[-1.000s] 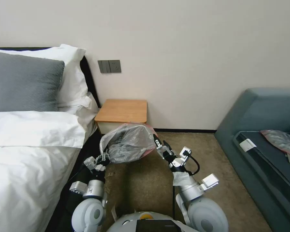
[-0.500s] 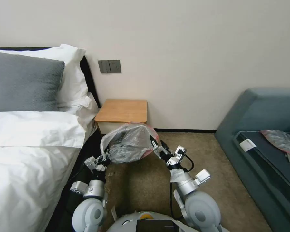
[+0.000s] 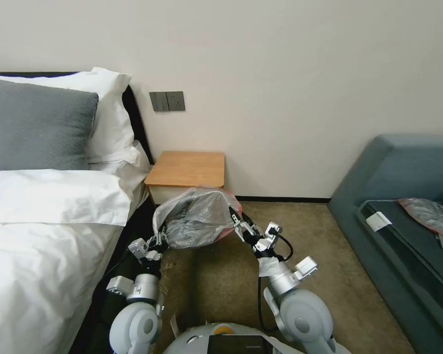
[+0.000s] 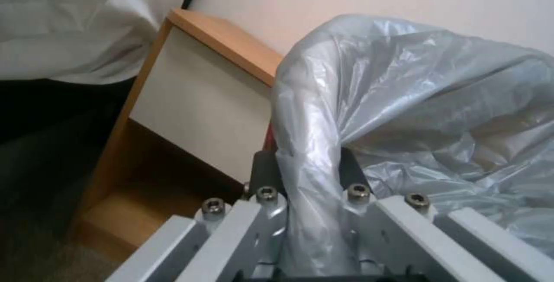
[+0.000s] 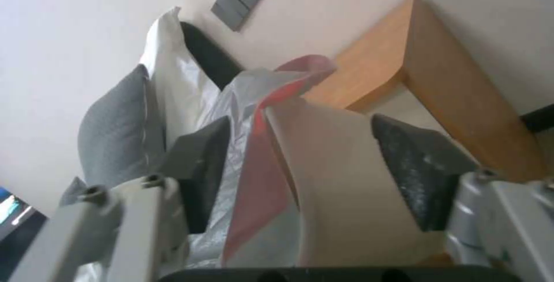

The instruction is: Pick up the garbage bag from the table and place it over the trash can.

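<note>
The garbage bag, crinkled grey plastic with a pink-red rim, hangs spread open low in front of the table. My left gripper is shut on the bag's left edge; the left wrist view shows the plastic pinched between its dark fingers. My right gripper is at the bag's right edge and stands open. Between its wide-apart fingers lie the pink rim and a cream wall that looks like the trash can. In the head view the bag hides the trash can.
A bed with white linen runs close along my left arm. A grey-blue sofa at the right carries another flat grey plastic bag. Brown carpet lies open between them.
My right arm has swung left and in, bringing its gripper up against the bag's right edge. The left gripper and the bag have stayed where they were.
</note>
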`<state>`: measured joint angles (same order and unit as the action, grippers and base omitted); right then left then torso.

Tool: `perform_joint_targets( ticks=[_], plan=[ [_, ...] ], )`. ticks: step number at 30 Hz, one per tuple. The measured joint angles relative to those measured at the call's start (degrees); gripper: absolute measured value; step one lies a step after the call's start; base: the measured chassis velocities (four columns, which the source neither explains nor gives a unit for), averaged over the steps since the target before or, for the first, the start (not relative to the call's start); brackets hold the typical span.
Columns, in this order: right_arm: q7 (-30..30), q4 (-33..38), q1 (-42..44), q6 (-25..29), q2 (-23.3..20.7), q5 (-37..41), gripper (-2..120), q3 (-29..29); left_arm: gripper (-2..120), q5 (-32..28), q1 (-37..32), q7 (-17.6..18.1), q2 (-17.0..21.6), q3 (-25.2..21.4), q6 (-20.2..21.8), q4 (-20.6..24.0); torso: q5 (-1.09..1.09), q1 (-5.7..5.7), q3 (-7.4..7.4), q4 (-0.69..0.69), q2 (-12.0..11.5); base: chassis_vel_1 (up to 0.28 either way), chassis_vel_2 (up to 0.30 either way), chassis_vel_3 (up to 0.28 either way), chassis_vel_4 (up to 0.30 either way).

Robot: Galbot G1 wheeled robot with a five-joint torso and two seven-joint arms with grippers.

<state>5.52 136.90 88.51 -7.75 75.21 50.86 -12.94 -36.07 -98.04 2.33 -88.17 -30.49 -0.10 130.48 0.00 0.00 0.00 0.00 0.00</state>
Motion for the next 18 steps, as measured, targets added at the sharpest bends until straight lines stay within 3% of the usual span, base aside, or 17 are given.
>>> perform_joint_targets(
  ticks=[2, 7, 15, 18],
  plan=[
    [-0.14, -0.14, 0.11, 0.17, 0.12, -0.17, 50, 0.02, 3, 0.00, -0.02, 0.00, -0.11, 0.22, 0.02, -0.01, 0.00, 0.00, 0.00, 0.00, 0.00, 0.000, 0.000, 0.000, 0.000],
    [-0.28, -0.23, 0.16, 0.31, 0.30, -0.32, 36, 0.07, 3, -0.06, 0.08, 0.04, -0.11, 0.16, 0.06, -0.04, 0.00, 0.00, 0.00, 0.00, 0.00, 0.000, 0.000, 0.000, 0.000],
    [-0.68, 0.21, 0.29, 0.42, 0.34, -1.24, 4, 0.15, 3, -0.87, 0.46, 0.24, -0.14, -0.22, 0.32, -0.11, 0.00, 0.00, 0.00, 0.00, 0.00, 0.000, 0.000, 0.000, 0.000],
    [-0.84, 0.21, 0.58, 0.56, 0.29, -2.11, 0, 0.10, 3, -2.11, 0.50, 0.45, -0.27, -0.21, 0.71, 0.14, -0.01, 0.00, 0.00, 0.00, 0.00, 0.000, 0.000, 0.000, 0.000]
  ],
)
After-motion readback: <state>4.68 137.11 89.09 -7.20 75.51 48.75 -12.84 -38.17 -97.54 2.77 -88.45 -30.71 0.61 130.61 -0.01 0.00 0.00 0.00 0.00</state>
